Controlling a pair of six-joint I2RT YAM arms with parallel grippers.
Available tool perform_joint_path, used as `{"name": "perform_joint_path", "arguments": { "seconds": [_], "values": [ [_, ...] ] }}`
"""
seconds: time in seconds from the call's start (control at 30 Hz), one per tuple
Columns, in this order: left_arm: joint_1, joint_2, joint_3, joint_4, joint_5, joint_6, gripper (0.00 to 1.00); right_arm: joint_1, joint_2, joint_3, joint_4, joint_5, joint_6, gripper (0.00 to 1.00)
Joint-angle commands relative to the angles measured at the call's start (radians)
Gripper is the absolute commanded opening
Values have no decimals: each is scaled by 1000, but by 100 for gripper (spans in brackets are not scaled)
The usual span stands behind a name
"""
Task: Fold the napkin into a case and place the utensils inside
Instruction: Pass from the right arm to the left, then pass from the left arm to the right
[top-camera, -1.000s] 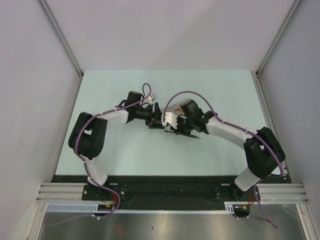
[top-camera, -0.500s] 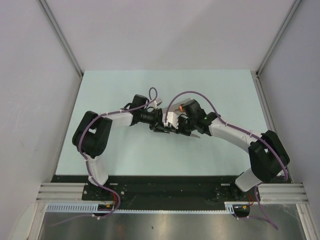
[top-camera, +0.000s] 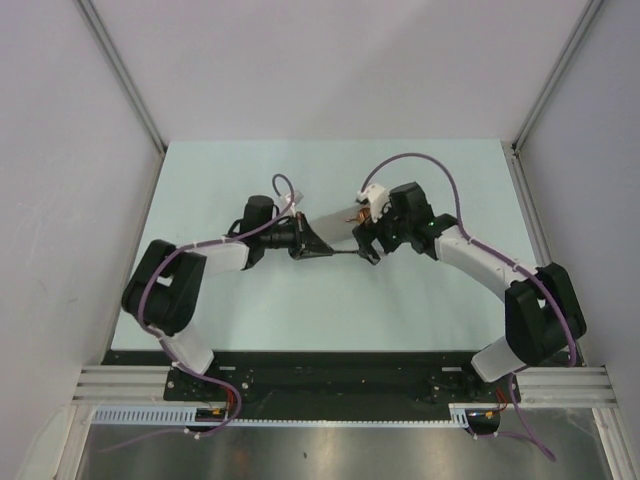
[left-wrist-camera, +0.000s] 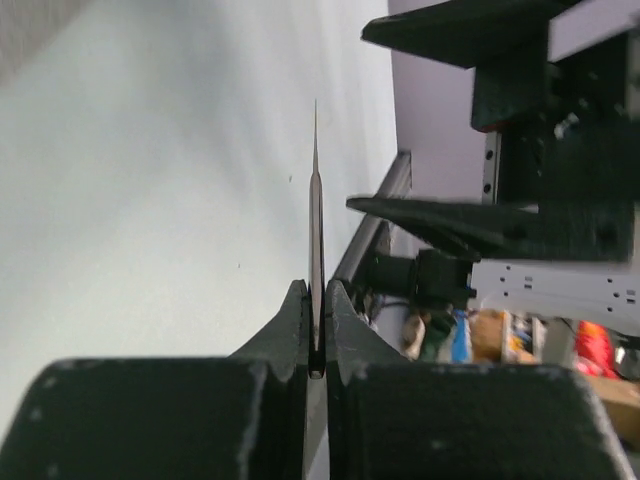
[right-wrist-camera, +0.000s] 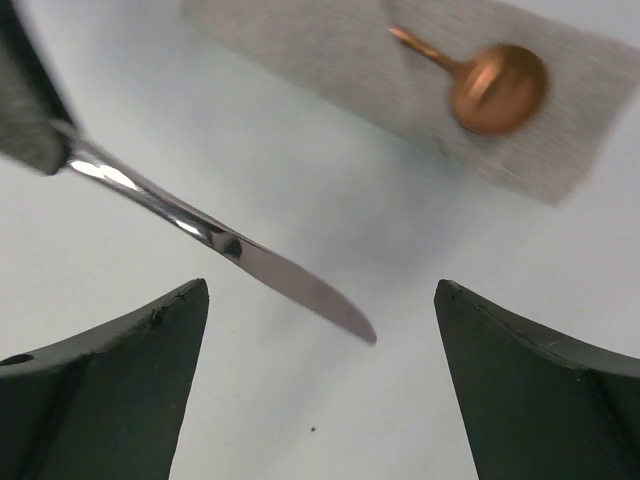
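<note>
Right wrist view: a silvery knife hangs slantwise over the pale table, its handle end pinched by the left gripper, whose fingers are clenched flat against the metal. We see the blade edge-on from the left wrist, pointing straight out from that grip. Beyond the knife's tip, and apart from it, lies the folded napkin, a narrow grey-beige strip near the middle of the table. The copper spoon rests on it, bowl exposed. Whether the spoon's handle is tucked under a fold we cannot tell.

The right gripper stands released, its jaws spread wide to either side of the blade and touching nothing.

We judge the fold done and the spoon delivered, so the step in hand is the knife. The next move calls for the left arm to carry the blade across to the strip, line it up alongside the spoon and ease it in without dragging the cloth. The right arm should first back clear of the blade.
</note>
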Motion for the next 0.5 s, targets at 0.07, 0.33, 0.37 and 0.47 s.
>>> {"name": "perform_joint_path", "arguments": {
  "seconds": [0.07,0.33,0.37,0.47],
  "values": [
    [7,-184,-56,167,-205,42,0,-100,-89,139,-117,60,462,100],
    [-7,-265,-154,374,-331,-15,0,-239,-153,-116,440,-295,1045,100],
    [-10,-270,-159,385,-337,-12,0,-273,-152,-149,537,-332,1184,100],
    [-24,-291,-173,391,-368,5,0,-258,-153,-139,545,-221,1224,100]
  ]
}}
